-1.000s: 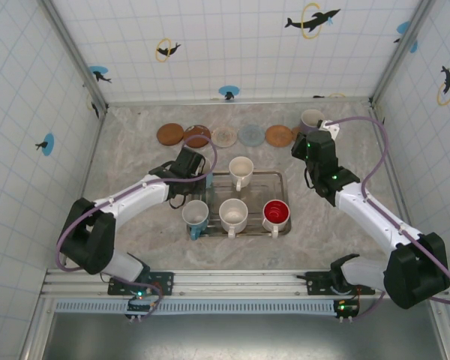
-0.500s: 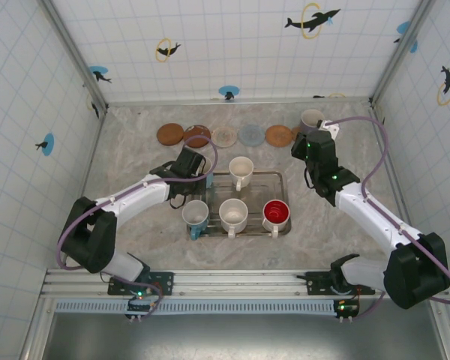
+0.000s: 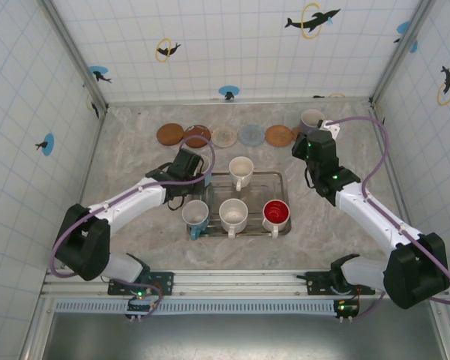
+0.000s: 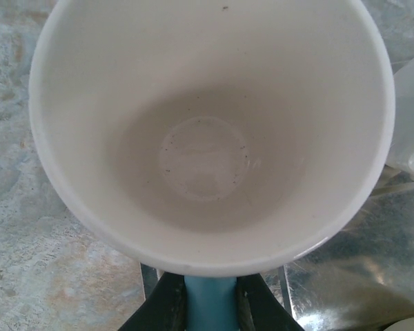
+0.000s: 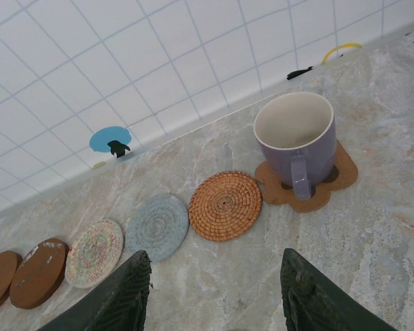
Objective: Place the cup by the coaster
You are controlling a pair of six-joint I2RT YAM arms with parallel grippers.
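Left fingers (image 4: pixel 167 312) are pinched narrow on the blue handle (image 4: pixel 210 310) of a cup (image 4: pixel 207 138), so by my reading the grasp is made. The carry and the set-down are all to come.

The cup sits right ahead of those fingertips, mouth up. Its body hangs over the line where the counter (image 4: pixel 48 262) on the fingers' left meets the shiny metal tray (image 4: pixel 352 276) on their right. Whether its base is clear of the surface, I cannot tell.

It is a wide, flaring cup with a thick rounded rim. The inside is white and empty, with a faint ring and a few dark specks at the bottom.

Over on the other side, the right fingers (image 5: pixel 121 296) stand wide apart with nothing between them. Straight beyond them a purple mug (image 5: pixel 297 141) rests on a cork coaster (image 5: pixel 338 176), and that pairing looks finished.

Ahead and to their left lie bare spots: a woven orange coaster (image 5: pixel 225 205), a grey-blue coaster (image 5: pixel 157 226) and a pale speckled coaster (image 5: pixel 94 252). Which one this cup is bound for, the pictures don't say.
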